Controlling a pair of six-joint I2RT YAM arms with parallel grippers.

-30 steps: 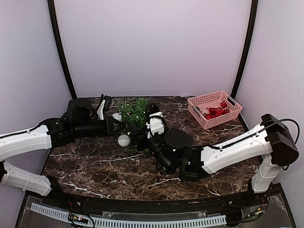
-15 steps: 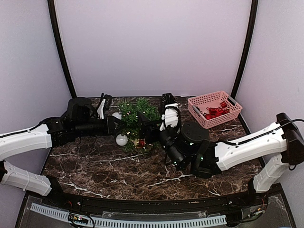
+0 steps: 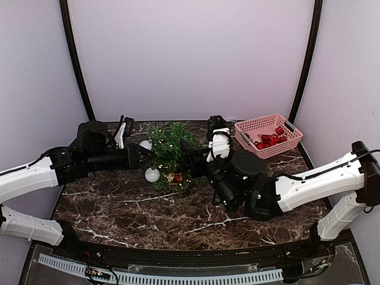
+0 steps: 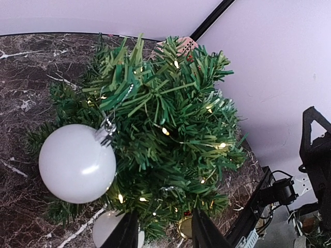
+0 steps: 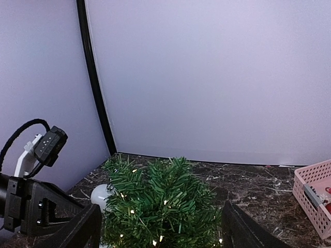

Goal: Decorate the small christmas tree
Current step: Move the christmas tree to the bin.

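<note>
Toward the back of the dark marbled table [image 3: 119, 208], a little left of centre, the small christmas tree [image 3: 168, 142] stands upright with its tiny white lights lit; both arms reach in to it from opposite sides. From the left, the left gripper [image 3: 140, 158] sits just beside the tree's left flank; in its wrist view the fingers [image 4: 126, 235] stand parted, green needles showing in the gap and nothing clamped between them. A white ball ornament [image 4: 77, 163] hangs by its silver cap from a branch on that side, low against the foliage and near the table in the overhead view; a second white ball [image 3: 145, 144] shows at the tree's rear left edge; a small red ornament [image 3: 176, 177] sits low on the near side of the tree. From the right, the right gripper [image 3: 190, 159] is close to the tree's right side; its fingers [image 5: 83, 232] are spread wide, the treetop framed between them, and whether they touch the branches cannot be told. At the back right corner, well apart from the tree, a pink basket [image 3: 261, 153] holds red ornaments [image 3: 270, 140].
</note>
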